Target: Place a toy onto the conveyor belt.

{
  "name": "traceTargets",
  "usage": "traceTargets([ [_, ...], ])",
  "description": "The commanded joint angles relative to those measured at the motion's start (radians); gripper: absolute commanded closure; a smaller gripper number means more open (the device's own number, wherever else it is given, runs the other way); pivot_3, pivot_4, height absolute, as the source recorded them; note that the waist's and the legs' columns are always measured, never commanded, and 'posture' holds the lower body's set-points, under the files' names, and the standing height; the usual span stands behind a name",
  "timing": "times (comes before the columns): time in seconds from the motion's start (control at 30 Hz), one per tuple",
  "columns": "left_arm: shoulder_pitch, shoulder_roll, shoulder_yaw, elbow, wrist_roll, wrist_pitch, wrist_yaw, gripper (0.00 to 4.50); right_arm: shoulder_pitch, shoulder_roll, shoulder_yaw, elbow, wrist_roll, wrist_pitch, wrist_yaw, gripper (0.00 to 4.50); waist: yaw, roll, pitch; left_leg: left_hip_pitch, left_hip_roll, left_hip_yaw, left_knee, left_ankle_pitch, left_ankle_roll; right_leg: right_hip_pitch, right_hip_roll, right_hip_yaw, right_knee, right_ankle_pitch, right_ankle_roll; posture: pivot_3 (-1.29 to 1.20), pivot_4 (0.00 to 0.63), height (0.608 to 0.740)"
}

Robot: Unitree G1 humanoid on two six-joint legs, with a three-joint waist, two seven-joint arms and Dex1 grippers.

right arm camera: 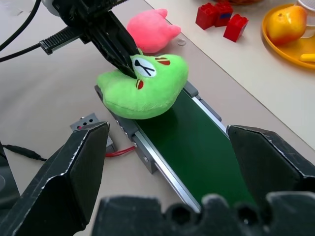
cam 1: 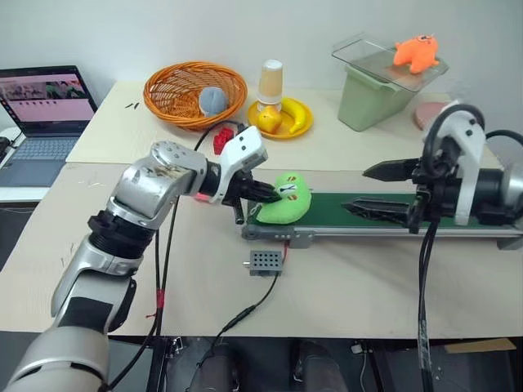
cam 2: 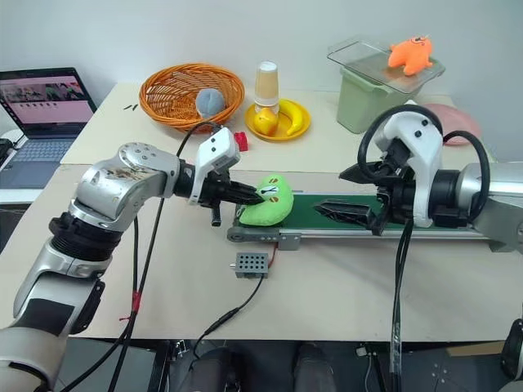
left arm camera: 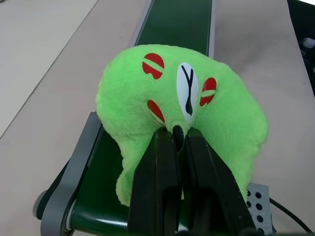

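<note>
At centre frame, the left gripper (cam 1: 274, 194) pinches a green plush toy (cam 1: 285, 200), which rests on the near end of the conveyor belt (cam 1: 359, 210). At right, the right gripper (cam 1: 377, 189) hangs spread wide above the belt, holding nothing.

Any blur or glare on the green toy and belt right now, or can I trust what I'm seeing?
Left wrist view: green toy sharp, evenly lit, left pincer shut on it. Right wrist view: conveyor belt clear, no glare; the right pincer fingers loom close. Head views: soft shadows only.
</note>
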Motion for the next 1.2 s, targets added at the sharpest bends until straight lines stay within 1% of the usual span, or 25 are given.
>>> traceTargets([
  [0.03,0.004,0.004,-0.013,-0.003,0.037,-0.058,-0.018,4.48,0.004,-0.028,-0.059,-0.023,0.026,-0.001,-0.013,0.00,0.000,0.000,0.000,0.000,0.000,0.000,0.000,0.000,0.000,0.000,0.000,0.000,0.000,0.000,0.000,0.00,0.150,0.734],
  [0.3,0.010,-0.002,-0.004,0.005,0.052,-0.078,-0.027,4.48,0.009,-0.048,-0.074,-0.027,0.066,-0.001,-0.037,0.00,0.002,0.000,0.000,-0.001,0.000,0.000,0.000,0.000,0.000,0.000,0.000,0.000,0.000,0.000,0.000,0.00,0.150,0.734],
  [0.33,0.012,0.002,-0.009,0.004,0.060,-0.090,-0.029,3.81,0.007,-0.051,-0.071,-0.025,0.068,-0.003,-0.038,0.00,0.001,0.000,0.000,-0.001,0.000,0.000,0.000,0.000,0.001,0.000,0.000,0.000,0.000,0.000,0.000,0.00,0.150,0.734],
  [0.37,0.014,0.005,-0.013,0.002,0.066,-0.099,-0.031,3.68,0.006,-0.053,-0.069,-0.023,0.070,-0.006,-0.038,0.00,0.001,0.000,0.000,-0.001,0.000,0.000,0.000,0.000,0.001,0.000,0.000,0.000,0.000,0.000,0.000,0.00,0.150,0.734],
  [0.43,0.021,0.005,-0.008,-0.004,0.064,-0.097,-0.033,2.71,0.002,-0.056,-0.063,-0.018,0.073,-0.010,-0.040,0.00,0.000,0.000,0.000,0.000,0.000,0.000,0.000,0.000,0.001,0.000,0.000,0.000,0.000,0.000,0.000,0.00,0.150,0.734],
  [0.47,0.023,0.003,-0.004,-0.005,0.062,-0.094,-0.031,2.60,-0.001,-0.057,-0.060,-0.015,0.072,-0.012,-0.039,0.00,0.000,0.000,0.000,0.000,0.000,0.000,0.000,0.000,0.001,0.000,0.000,0.000,0.000,0.000,0.000,0.00,0.150,0.734],
  [0.5,0.026,0.003,-0.001,-0.009,0.061,-0.090,-0.030,2.16,-0.003,-0.058,-0.058,-0.014,0.073,-0.013,-0.039,0.00,0.000,0.000,0.000,0.000,0.000,0.000,0.000,0.000,0.001,0.000,0.000,0.000,0.000,0.000,0.000,0.00,0.150,0.734],
  [0.53,0.028,0.002,0.003,-0.012,0.058,-0.086,-0.029,1.89,-0.005,-0.059,-0.057,-0.012,0.073,-0.014,-0.038,0.00,0.001,0.000,0.000,0.000,0.000,0.000,0.000,0.000,0.001,0.000,0.000,0.000,0.000,0.000,0.000,0.00,0.150,0.734],
  [0.6,0.030,0.001,0.011,-0.019,0.056,-0.080,-0.019,1.17,-0.009,-0.061,-0.052,-0.008,0.071,-0.016,-0.035,0.00,0.001,0.000,0.000,0.000,0.000,0.000,0.001,0.000,0.001,0.000,0.000,0.000,0.000,0.000,0.000,0.00,0.150,0.734],
  [0.63,0.026,-0.004,0.024,-0.021,0.046,-0.065,-0.014,0.71,-0.012,-0.062,-0.048,-0.005,0.070,-0.017,-0.033,0.00,0.001,0.000,0.000,0.000,0.000,0.000,0.001,0.000,0.001,0.000,0.000,0.000,0.000,0.000,0.000,0.00,0.150,0.734],
  [0.7,0.011,-0.016,0.054,-0.021,0.022,-0.033,0.003,0.09,-0.016,-0.063,-0.044,-0.001,0.070,-0.018,-0.029,0.00,0.001,0.000,0.000,0.000,0.000,0.000,0.001,0.000,0.001,0.000,0.000,0.000,0.000,0.000,0.000,0.00,0.150,0.734],
  [0.73,0.000,-0.024,0.073,-0.019,0.008,-0.014,0.012,0.03,-0.018,-0.064,-0.041,0.001,0.070,-0.019,-0.027,0.00,0.001,0.000,0.000,0.000,0.000,0.000,0.001,0.000,0.001,0.000,0.000,0.000,0.000,0.000,0.000,0.00,0.150,0.734],
  [0.9,-0.057,-0.057,0.159,-0.001,-0.037,0.056,0.064,0.03,-0.026,-0.065,-0.032,0.009,0.066,-0.022,-0.021,0.00,0.001,0.000,0.000,-0.001,0.000,0.000,0.001,0.000,0.001,0.000,0.000,0.000,0.000,0.000,0.000,0.00,0.150,0.734],
  [1.07,-0.075,-0.068,0.193,-0.009,-0.054,0.092,0.099,0.03,-0.034,-0.065,-0.022,0.016,0.065,-0.026,-0.019,0.00,-0.001,0.000,0.000,0.000,0.000,0.000,0.001,-0.001,0.001,0.000,0.000,0.001,0.000,0.000,0.000,0.00,0.150,0.734],
  [1.2,-0.092,-0.055,0.230,-0.012,-0.079,0.123,0.111,0.03,-0.043,-0.069,-0.012,0.023,0.063,-0.029,-0.009,0.00,-0.001,0.000,0.000,0.000,0.000,0.000,0.001,-0.001,0.001,0.000,0.000,0.001,0.000,0.000,0.000,0.00,0.150,0.734],
])
